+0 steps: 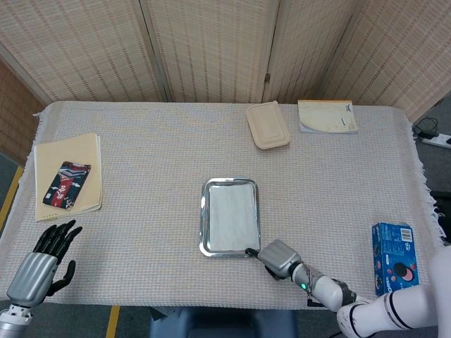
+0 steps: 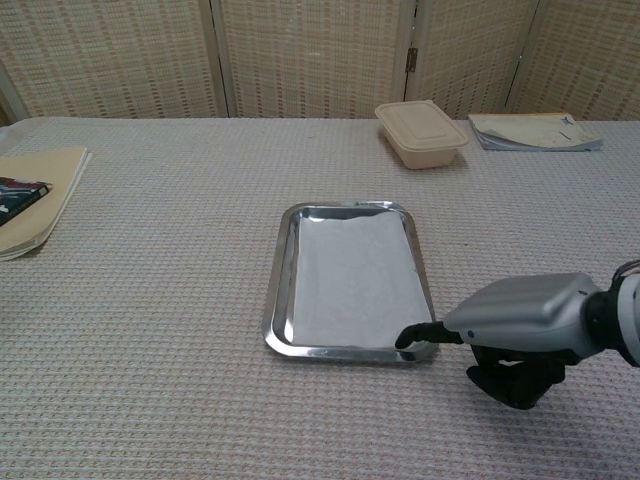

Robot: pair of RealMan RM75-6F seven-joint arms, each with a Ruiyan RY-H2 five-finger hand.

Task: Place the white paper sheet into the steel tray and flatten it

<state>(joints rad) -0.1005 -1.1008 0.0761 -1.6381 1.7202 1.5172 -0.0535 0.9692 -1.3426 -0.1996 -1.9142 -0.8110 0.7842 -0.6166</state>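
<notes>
A steel tray (image 1: 205, 211) (image 2: 282, 298) sits mid-table with the white paper sheet (image 1: 231, 218) (image 2: 354, 282) lying inside it. My right hand (image 1: 277, 258) (image 2: 522, 325) is low at the tray's near right corner. One black fingertip (image 2: 407, 339) reaches out and presses on the paper's near right corner, while the rest of its fingers are curled under. My left hand (image 1: 41, 265) hovers at the table's near left edge, its fingers spread and holding nothing; only the head view shows it.
A beige lidded container (image 1: 268, 124) (image 2: 421, 133) and a booklet (image 1: 326, 116) (image 2: 535, 131) lie at the far right. A tan folder with a dark packet (image 1: 68, 182) is at the left. A blue cookie box (image 1: 394, 268) sits at the near right edge.
</notes>
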